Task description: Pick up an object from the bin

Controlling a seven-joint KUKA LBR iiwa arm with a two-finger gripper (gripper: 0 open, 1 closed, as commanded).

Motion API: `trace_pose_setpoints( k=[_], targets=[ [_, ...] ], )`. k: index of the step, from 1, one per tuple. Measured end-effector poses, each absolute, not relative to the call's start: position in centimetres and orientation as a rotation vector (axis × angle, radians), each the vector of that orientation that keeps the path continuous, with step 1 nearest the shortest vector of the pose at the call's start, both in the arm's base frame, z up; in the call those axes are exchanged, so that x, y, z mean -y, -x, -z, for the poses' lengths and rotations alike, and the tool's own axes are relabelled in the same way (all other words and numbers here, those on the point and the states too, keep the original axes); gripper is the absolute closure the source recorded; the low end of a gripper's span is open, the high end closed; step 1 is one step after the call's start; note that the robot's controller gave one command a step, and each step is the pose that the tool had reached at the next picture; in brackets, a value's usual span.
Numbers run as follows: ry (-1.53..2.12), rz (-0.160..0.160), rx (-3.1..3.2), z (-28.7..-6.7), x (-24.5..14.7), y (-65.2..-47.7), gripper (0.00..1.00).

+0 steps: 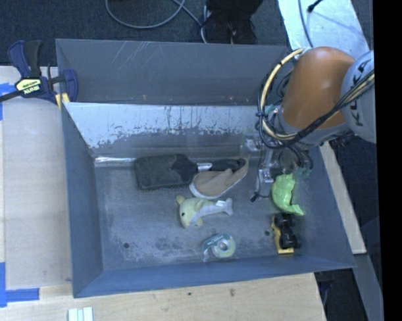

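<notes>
Where arm reaches in from right, we see gripper [265, 177] low at right side of bin [80, 193], just beside crumpled green thing [284, 192]; open or closed, we cannot tell. Yellow-and-black toy truck [284, 234] near, below green thing. Beige shoe-shaped piece [218, 181] just left of gripper; black block [158, 172], pale yellow toy [193, 211] and clear tape roll [219, 246] further left.

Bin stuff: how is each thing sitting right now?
gripper: low in bin, right side.
green toy: beside gripper, by right wall.
black block: flat, near back wall.
shoe: lying against black block.
yellow toy: lying mid-floor.
tape roll: flat, near front.
truck: front right corner.
</notes>
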State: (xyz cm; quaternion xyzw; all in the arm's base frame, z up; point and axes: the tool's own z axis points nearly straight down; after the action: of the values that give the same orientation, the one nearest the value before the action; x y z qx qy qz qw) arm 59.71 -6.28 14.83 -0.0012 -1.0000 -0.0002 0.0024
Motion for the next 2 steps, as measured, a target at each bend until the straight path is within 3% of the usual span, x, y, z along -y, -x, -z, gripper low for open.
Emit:
trace_pose_setpoints(
  k=[1, 2],
  targets=[
    [0.002, -0.001, 3.145, -15.3, 6.3, -59.9, 0.0],
    [-0.02, -0.003, 3.151, -11.1, 4.2, -61.0, 0.0]
  ],
)
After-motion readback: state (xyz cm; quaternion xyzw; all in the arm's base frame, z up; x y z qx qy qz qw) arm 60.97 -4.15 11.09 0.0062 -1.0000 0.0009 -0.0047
